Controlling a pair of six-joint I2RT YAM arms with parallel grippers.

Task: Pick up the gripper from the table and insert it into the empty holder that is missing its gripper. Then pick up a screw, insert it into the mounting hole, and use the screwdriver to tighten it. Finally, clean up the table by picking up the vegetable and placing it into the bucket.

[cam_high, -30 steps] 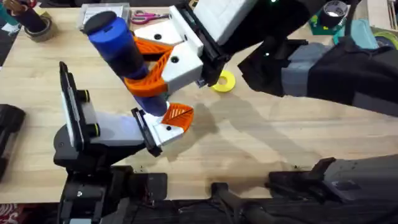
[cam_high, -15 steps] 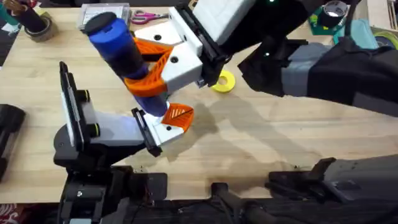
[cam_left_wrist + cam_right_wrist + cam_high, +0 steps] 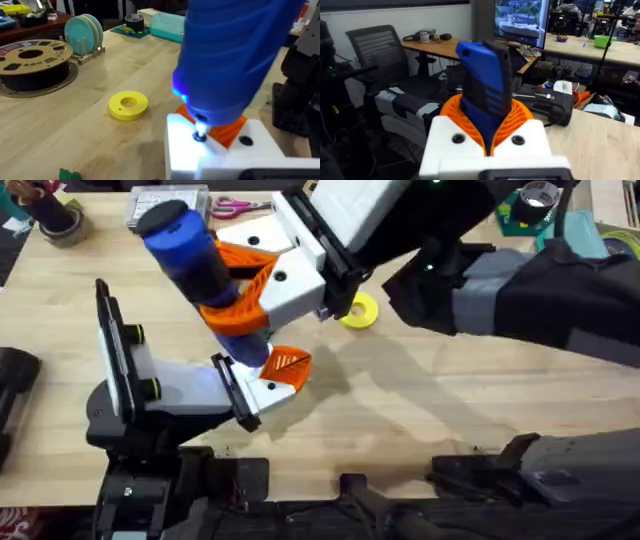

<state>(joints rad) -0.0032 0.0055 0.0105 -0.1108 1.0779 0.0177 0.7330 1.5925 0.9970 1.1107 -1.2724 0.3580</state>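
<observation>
Right end effector pinches the screwdriver above the wooden table; left's state unclear

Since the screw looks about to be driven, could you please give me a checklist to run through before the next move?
1. Screwdriver clamped in right pincer: ok.
2. Screwdriver tip on the screw: ok.
3. Orange fingertip seated in the holder: ok.
4. Screw fully tightened: cannot tell.
5. Yellow disc clear of the work: ok.
</observation>
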